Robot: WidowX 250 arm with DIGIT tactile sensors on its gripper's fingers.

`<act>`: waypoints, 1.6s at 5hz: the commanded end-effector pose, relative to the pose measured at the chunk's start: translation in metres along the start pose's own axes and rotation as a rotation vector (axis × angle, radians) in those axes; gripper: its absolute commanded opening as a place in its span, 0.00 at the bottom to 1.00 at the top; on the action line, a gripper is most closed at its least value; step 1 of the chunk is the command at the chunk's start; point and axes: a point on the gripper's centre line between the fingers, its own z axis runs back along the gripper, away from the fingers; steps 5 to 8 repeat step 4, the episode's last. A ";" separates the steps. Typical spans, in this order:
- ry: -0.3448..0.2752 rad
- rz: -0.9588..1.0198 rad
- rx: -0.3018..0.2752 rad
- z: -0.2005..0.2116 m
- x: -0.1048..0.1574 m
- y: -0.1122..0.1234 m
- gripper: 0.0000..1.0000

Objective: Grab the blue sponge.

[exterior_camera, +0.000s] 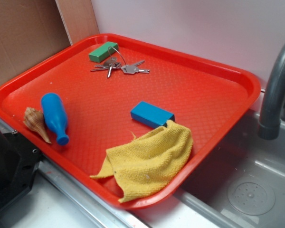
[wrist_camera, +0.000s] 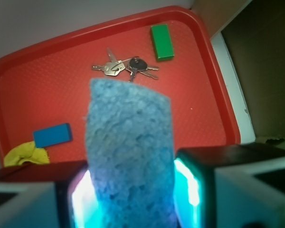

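Note:
In the wrist view the light-blue porous sponge (wrist_camera: 129,152) stands between my two fingers, close to the camera and high above the red tray (wrist_camera: 206,102). My gripper (wrist_camera: 133,199) is shut on it, with glowing pads (wrist_camera: 190,187) pressed against both its sides. The gripper and the sponge are out of the exterior view. The smooth darker blue block (exterior_camera: 152,114) lies on the tray, also in the wrist view (wrist_camera: 52,135).
On the tray (exterior_camera: 218,95) lie a green block (exterior_camera: 103,51), keys (exterior_camera: 119,67), a blue bottle-shaped toy (exterior_camera: 54,116), a seashell (exterior_camera: 34,122) and a yellow cloth (exterior_camera: 149,159). A sink with a grey faucet (exterior_camera: 275,90) is at the right.

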 end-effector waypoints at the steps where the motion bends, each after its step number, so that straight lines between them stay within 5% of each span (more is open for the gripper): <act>1: -0.025 -0.029 0.005 0.003 0.000 -0.020 0.00; 8: -0.019 -0.030 0.019 -0.003 0.003 -0.021 0.00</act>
